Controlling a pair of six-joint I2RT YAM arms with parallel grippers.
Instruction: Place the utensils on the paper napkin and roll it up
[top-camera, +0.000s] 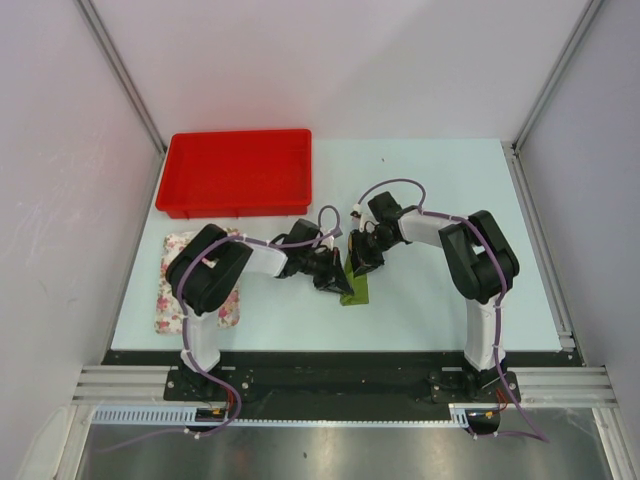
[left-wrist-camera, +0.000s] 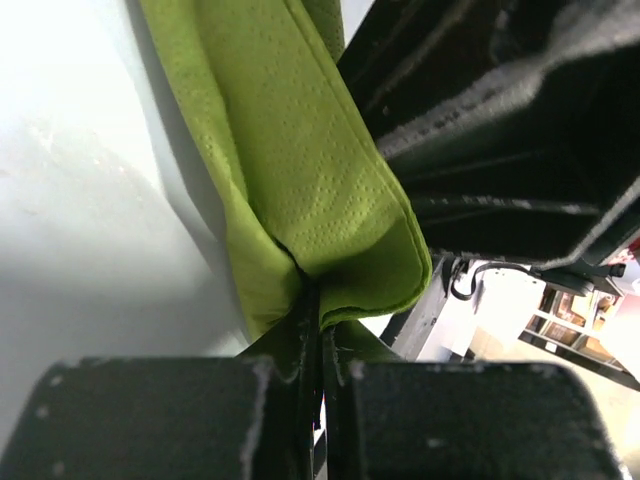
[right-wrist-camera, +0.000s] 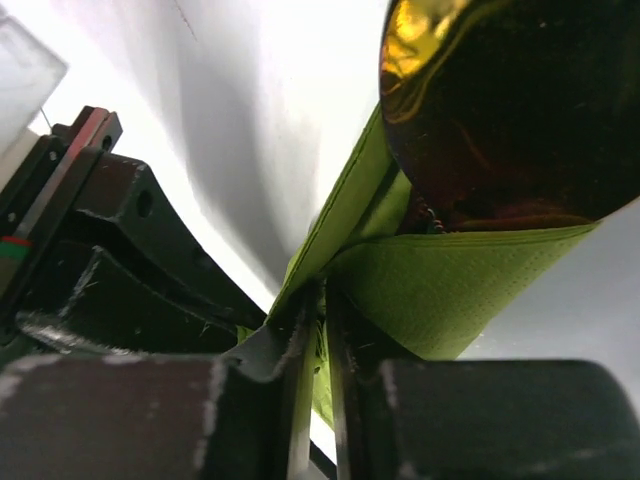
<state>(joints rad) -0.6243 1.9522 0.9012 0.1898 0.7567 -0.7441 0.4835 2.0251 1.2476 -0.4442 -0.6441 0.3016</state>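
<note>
The olive-green paper napkin (top-camera: 356, 291) lies folded into a narrow bundle at the table's middle, between both grippers. My left gripper (top-camera: 338, 283) is shut on its lower edge, and in the left wrist view the green paper (left-wrist-camera: 300, 150) is pinched between the closed jaws of that gripper (left-wrist-camera: 318, 310). My right gripper (top-camera: 360, 268) pinches a fold of the napkin (right-wrist-camera: 450, 290) from the other side, its jaws (right-wrist-camera: 322, 305) nearly together on the paper. A shiny golden-orange utensil end (right-wrist-camera: 500, 110) sticks out of the fold. The other utensils are hidden.
A red tray (top-camera: 235, 208) stands at the back left. A floral pink and white cloth (top-camera: 170, 300) lies at the left, partly under the left arm. The right gripper's black body (left-wrist-camera: 500, 130) sits close against the napkin in the left wrist view.
</note>
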